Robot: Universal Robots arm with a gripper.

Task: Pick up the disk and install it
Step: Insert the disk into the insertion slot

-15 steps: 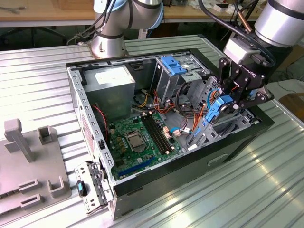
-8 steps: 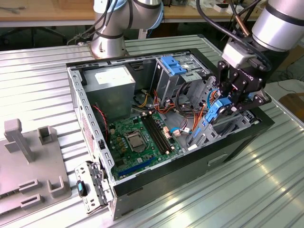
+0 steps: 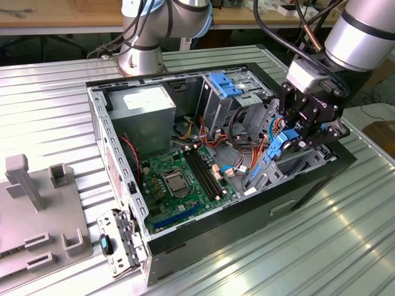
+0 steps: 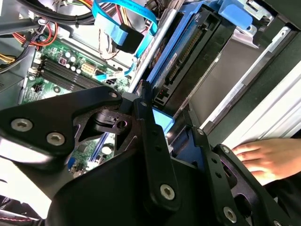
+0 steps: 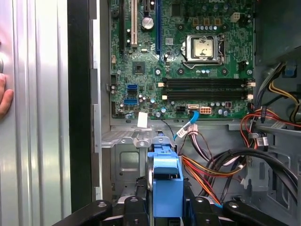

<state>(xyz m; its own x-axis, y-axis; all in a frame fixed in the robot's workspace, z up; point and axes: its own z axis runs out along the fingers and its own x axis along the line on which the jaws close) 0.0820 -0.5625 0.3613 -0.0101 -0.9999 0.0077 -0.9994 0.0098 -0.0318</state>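
Note:
My gripper (image 3: 300, 131) is shut on the disk (image 3: 279, 148), a dark drive in a bright blue carrier. It holds the disk on edge over the metal drive bay (image 3: 296, 169) at the exterior view's right end of the open computer case (image 3: 115, 161). In the first wrist view the carrier's blue end tab (image 5: 164, 181) stands between the black fingers (image 5: 195, 207). The second wrist view shows the disk's dark connector edge (image 4: 188, 61) running beside the blue carrier rail (image 4: 164, 121), with the gripper (image 4: 171, 136) clamped at its near end.
A green motherboard (image 3: 179, 182) lies in the case floor, with bundled cables (image 3: 237, 145) between it and the bay. A paler blue bracket (image 3: 225, 85) sits further back. A person's hand (image 4: 263, 160) rests on the table beside the case. A grey fixture (image 3: 37, 209) stands at the exterior view's left.

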